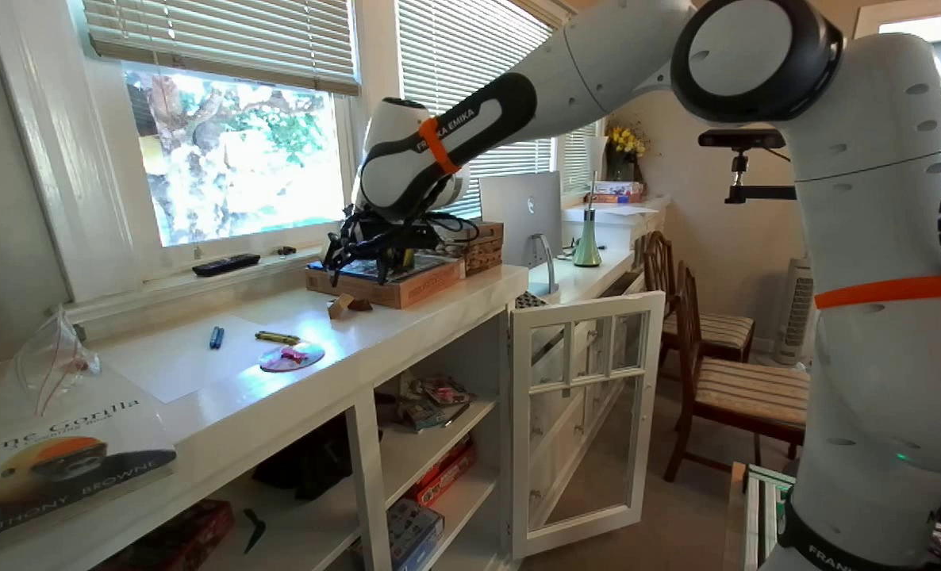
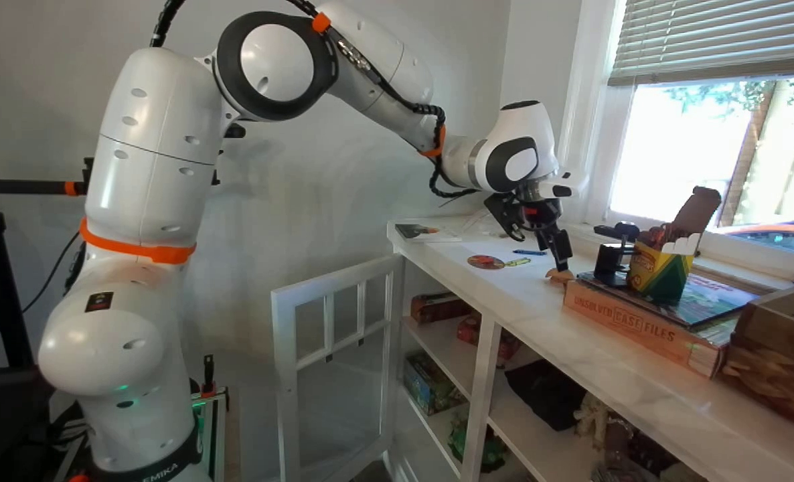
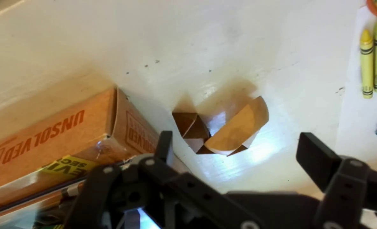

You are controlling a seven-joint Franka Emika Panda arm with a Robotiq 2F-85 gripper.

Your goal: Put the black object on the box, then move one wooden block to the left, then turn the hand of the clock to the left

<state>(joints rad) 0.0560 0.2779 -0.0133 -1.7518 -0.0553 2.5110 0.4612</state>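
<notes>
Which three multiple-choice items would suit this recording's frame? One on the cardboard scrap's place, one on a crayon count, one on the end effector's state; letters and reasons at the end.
1. Where is the cardboard scrap?
A) On a shelf
B) On the counter, beside the case-files box
C) Inside the plastic bag

2. How many yellowish crayons lie on the paper?
A) Two
B) Four
C) Five

3. How does the end effector stand?
A) Shut, empty
B) Shut on the scrap
C) Open

Right letters:
1: B, since the wrist view shows it on the white surface next to that box's printed end.
2: A, since one yellow and one yellow-green crayon lie side by side in the wrist view.
3: C, since its fingers are wide apart in the wrist view.
</notes>
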